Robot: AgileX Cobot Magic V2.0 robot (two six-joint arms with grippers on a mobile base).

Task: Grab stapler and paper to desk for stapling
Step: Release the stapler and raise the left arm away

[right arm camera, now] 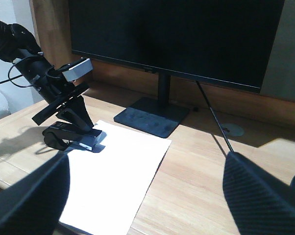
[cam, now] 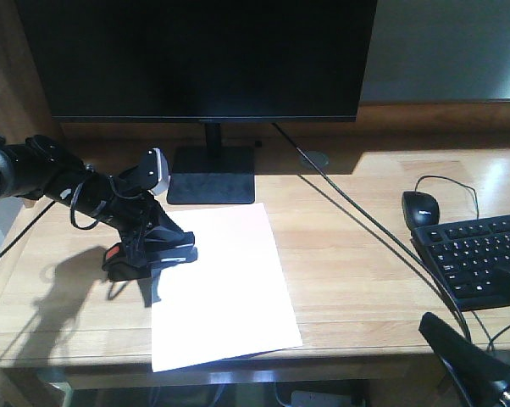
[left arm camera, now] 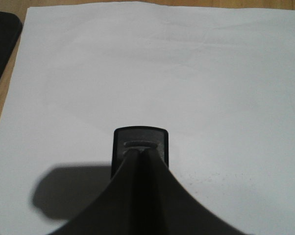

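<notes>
Left gripper (cam: 157, 246) closed and resting on top of the stapler (cam: 141, 253), its nose just past the fingertips over the paper (cam: 225, 288) edge. Right gripper (right arm camera: 147, 196) wide open, empty.

The left arm (cam: 35, 174) is matte black and tubular, with thin black cables looping loosely along it and a small grey-white camera box (cam: 156, 170) mounted near its wrist. The right gripper (right arm camera: 147, 196) shows broad black fingers (right arm camera: 258, 196) with a woven carbon-fibre texture
</notes>
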